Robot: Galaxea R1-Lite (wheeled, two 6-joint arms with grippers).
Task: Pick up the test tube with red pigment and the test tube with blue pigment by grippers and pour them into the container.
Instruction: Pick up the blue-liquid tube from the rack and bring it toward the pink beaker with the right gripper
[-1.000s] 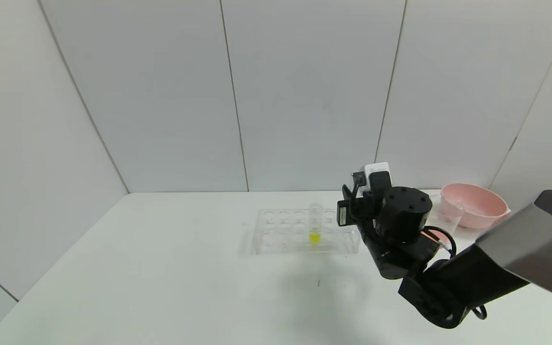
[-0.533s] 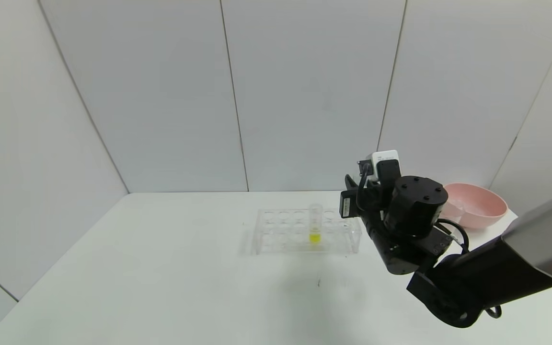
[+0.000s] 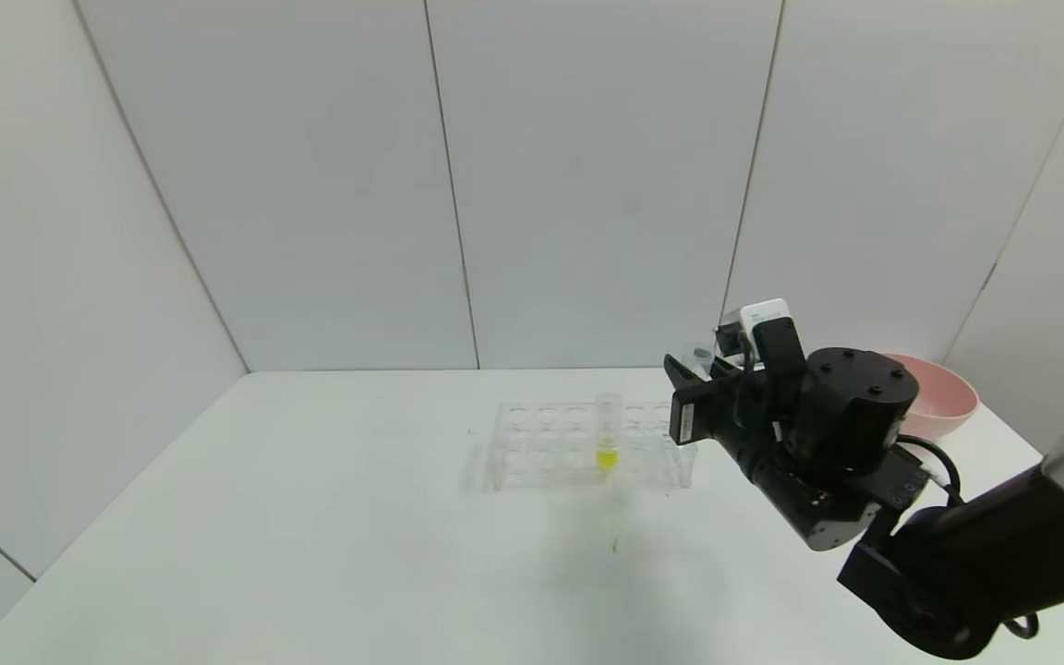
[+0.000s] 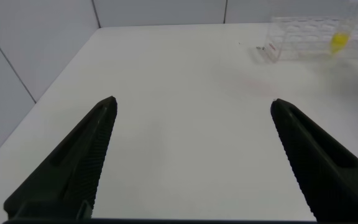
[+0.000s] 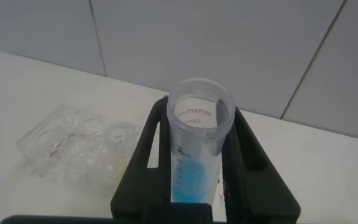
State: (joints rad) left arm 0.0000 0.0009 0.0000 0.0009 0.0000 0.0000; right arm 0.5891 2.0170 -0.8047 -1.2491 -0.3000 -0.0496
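Note:
My right gripper (image 3: 694, 392) is shut on the test tube with blue pigment (image 5: 197, 155) and holds it upright above the table, just right of the clear tube rack (image 3: 578, 443). The tube's open rim (image 3: 700, 356) shows above the black fingers (image 5: 145, 155). Blue liquid fills its lower part. My left gripper (image 4: 191, 106) is open and empty over bare table at the left; it is outside the head view. The test tube with red pigment is out of view. The container is hidden behind my right arm.
A tube with yellow liquid (image 3: 608, 429) stands in the rack, which also shows in the left wrist view (image 4: 309, 40) and the right wrist view (image 5: 73, 146). A pink bowl (image 3: 948, 402) sits at the back right, partly behind my right arm. The table's left half is bare.
My right gripper has risen and shifted right with the blue tube in it. The arm now covers the clear cup and more of the pink bowl.

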